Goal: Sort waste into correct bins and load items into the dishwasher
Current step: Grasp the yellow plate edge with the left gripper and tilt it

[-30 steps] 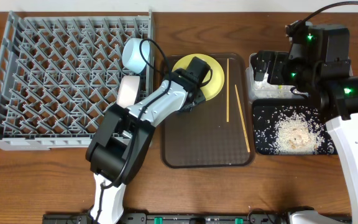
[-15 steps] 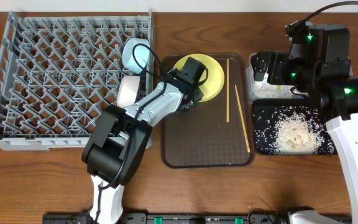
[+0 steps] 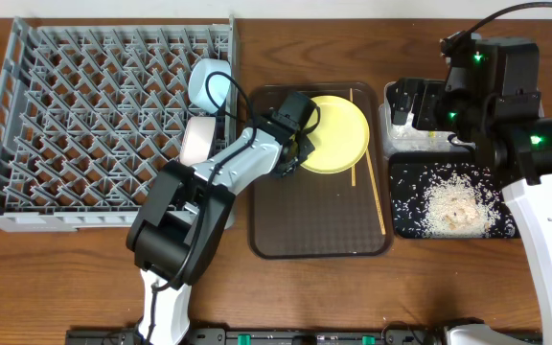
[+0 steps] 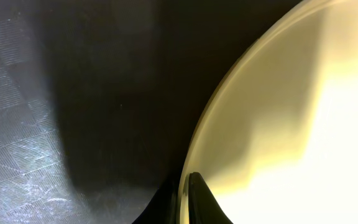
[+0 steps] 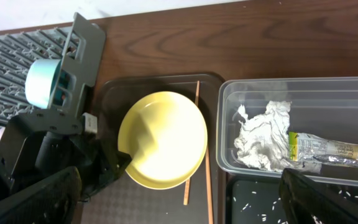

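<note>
Left arm fingers clenched on the left rim of the round yellow plate; the wrist view shows the dark fingertips either side of that thin rim. The plate is at the dark brown plastic serving tray, over one of the two thin wooden chopsticks; it also covers the upper end of the other, to the right. Can't tell if the plate is lifted off the tray yet.

Right arm fingers released wide, holding nothing, hanging over the clear rectangular plastic container, which holds crumpled white tissue and a green-and-yellow plastic wrapper. Loose whitish rice sits in the shallow black rectangular tray. The light blue bowl and a white dish stand at the right edge of the large grey plastic dish rack on the wooden surface.

Likely risks:
- The grip is a narrow edge pinch, so the plate could pivot or slip out as it is lifted, since its weight hangs far from the fingers.
- The chopsticks under the plate may get dragged or flicked off the tray.
- The path to the rack passes the blue bowl and the rack wall, so a sagging plate could clip either.
- Pegs could catch the rim if the plate goes in flat rather than on edge.
</note>
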Motion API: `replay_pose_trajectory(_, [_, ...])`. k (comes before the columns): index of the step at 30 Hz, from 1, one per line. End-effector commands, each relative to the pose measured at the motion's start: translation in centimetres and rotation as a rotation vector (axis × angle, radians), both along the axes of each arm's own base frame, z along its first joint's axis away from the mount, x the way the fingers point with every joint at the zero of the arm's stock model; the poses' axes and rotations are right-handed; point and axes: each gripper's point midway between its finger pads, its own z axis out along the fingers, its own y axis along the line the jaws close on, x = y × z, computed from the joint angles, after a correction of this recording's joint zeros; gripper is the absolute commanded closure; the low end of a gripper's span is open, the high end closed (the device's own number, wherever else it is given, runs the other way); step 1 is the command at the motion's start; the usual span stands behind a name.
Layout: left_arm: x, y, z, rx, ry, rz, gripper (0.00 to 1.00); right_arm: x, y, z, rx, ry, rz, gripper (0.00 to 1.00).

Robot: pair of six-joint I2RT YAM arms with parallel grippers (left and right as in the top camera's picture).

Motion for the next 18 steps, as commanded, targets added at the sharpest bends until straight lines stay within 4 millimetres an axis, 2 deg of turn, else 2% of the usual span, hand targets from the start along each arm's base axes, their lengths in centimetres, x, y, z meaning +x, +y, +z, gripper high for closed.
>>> replay_pose_trajectory(1, [-0.5,1.6,0.4,0.027,0.002,-0.022,0.93,0.1,-0.3,0.0,0.003,0.001,-0.017,0.01])
replay_pose_trajectory(6, [0.8,1.9,4.9,0.005,-0.111,-0.083,0.92,0.1,-0.3,0.0,0.003,0.001,-0.017,0.01])
replay_pose_trajectory(8, [1.1,1.9,7.7,-0.009,-0.177,-0.113,0.93,0.1,-0.3,0.0,0.003,0.001,-0.017,0.01])
replay_pose_trajectory(13, [1.3,2.0,12.4,-0.033,-0.289,-0.155,0.93,0.1,-0.3,0.0,0.003,0.002,-0.017,0.01])
replay_pose_trajectory(16, [1.1,2.1,14.0,-0.045,-0.319,-0.166,0.93,0.1,-0.3,0.0,0.003,0.002,-0.017,0.01])
replay_pose_trajectory(18, [0.7,2.2,13.8,-0.043,-0.304,-0.168,0.88,0.1,-0.3,0.0,0.002,0.002,-0.017,0.01])
